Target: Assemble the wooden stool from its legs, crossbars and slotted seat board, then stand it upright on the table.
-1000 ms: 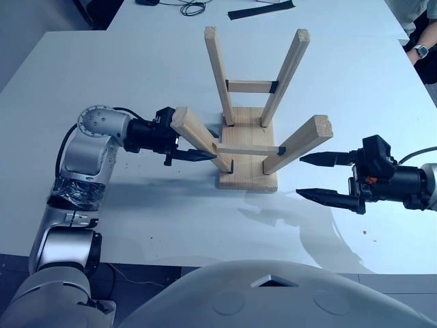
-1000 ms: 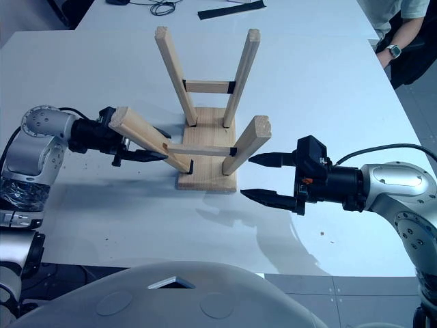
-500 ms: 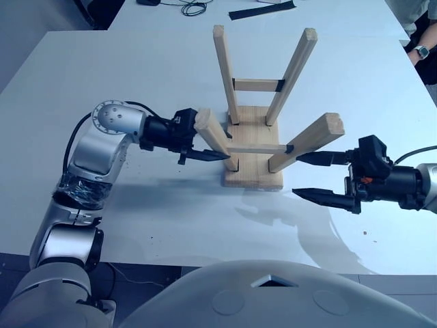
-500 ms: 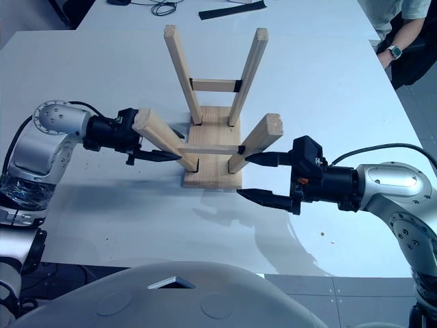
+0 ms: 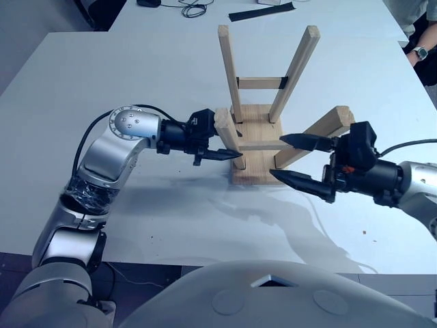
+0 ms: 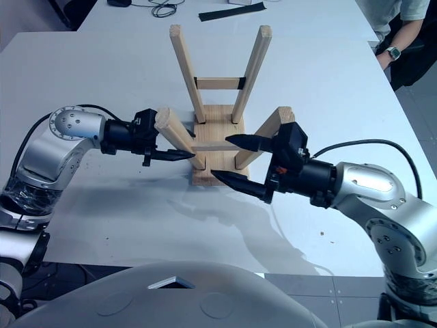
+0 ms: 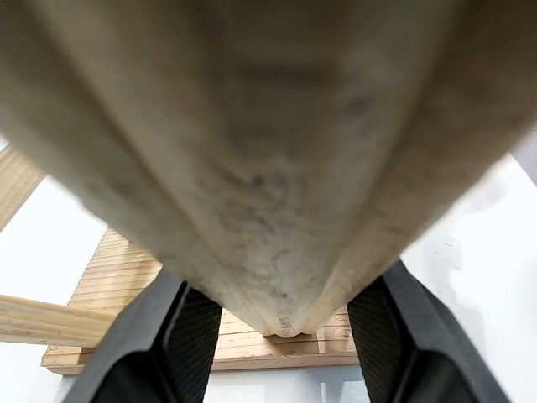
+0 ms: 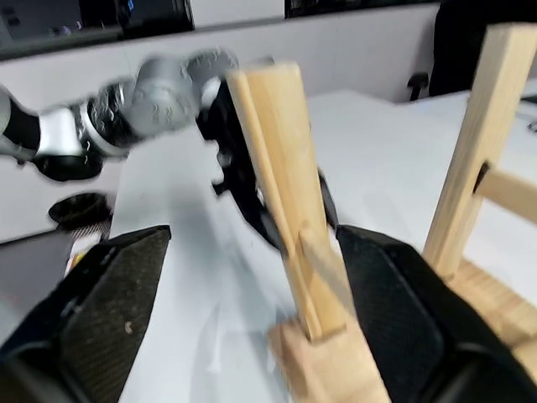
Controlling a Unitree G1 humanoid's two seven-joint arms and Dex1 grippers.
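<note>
**Step in hand.** The stool (image 5: 263, 117) looks fully joined but stands inverted. In my judgement, what is left is turning it onto its feet.

**Right gripper.** My right gripper (image 5: 278, 157) is nearest. It is spread wide and holds nothing. One finger lies just above the near crossbar (image 5: 258, 145), and the other sits low before the front edge of the seat board (image 5: 251, 178). I cannot tell whether either finger touches wood.

**Left gripper.** My left gripper (image 5: 233, 154) is clamped on the near-left leg (image 5: 225, 130). The left wrist view shows a finger (image 7: 189, 336) against each side of that leg.

**Stool position.**
- The near-right leg (image 5: 328, 126) leans outward with nothing gripping it, just beside my right gripper.
- The seat board lies flat on the table (image 5: 136, 68), about mid-table.
- Beyond it, the two far legs (image 5: 230, 68) rise, joined by the far crossbar (image 5: 259, 83).

**Next move.** I judge the right gripper should draw back to the right, away from the stool. The left gripper alone would keep hold of the still inverted stool, then open. Later, an uneven lift could pull a leg out of its slot.
</note>
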